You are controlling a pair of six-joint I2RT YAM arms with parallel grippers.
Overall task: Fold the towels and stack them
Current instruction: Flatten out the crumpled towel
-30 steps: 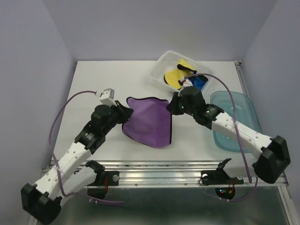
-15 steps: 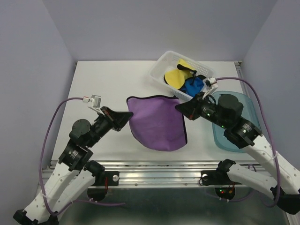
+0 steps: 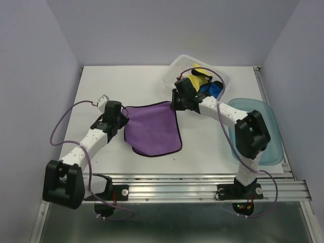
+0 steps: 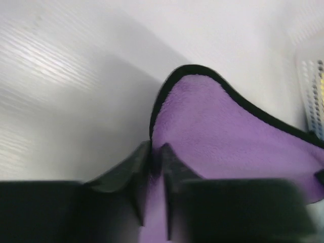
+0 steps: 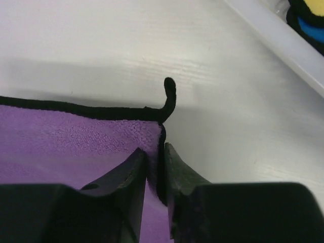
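Note:
The purple towel point(image 3: 152, 130) with dark edging is held up by its far corners over the white table, a lower layer showing at its near edge. My left gripper point(image 3: 123, 115) is at its far left corner, my right gripper point(image 3: 174, 104) at its far right corner. In the left wrist view the left gripper point(image 4: 156, 149) has its jaws nearly together with purple towel point(image 4: 228, 131) between them. In the right wrist view the right gripper point(image 5: 156, 149) pinches the towel's point(image 5: 66, 136) dark side edge just below the curled corner. Yellow point(image 3: 197, 80), blue point(image 3: 210, 90) and black towels sit in the basket.
The white perforated basket point(image 3: 172, 68) stands at the back, just beyond the right gripper; its rim point(image 5: 273, 30) shows in the right wrist view. A translucent blue-green tray point(image 3: 271, 136) lies at the right, partly under the right arm.
Both grippers carried the towel's corners away from me and to the left. The towel now hangs lower, narrower and further left. Both arms are stretched out over the table.

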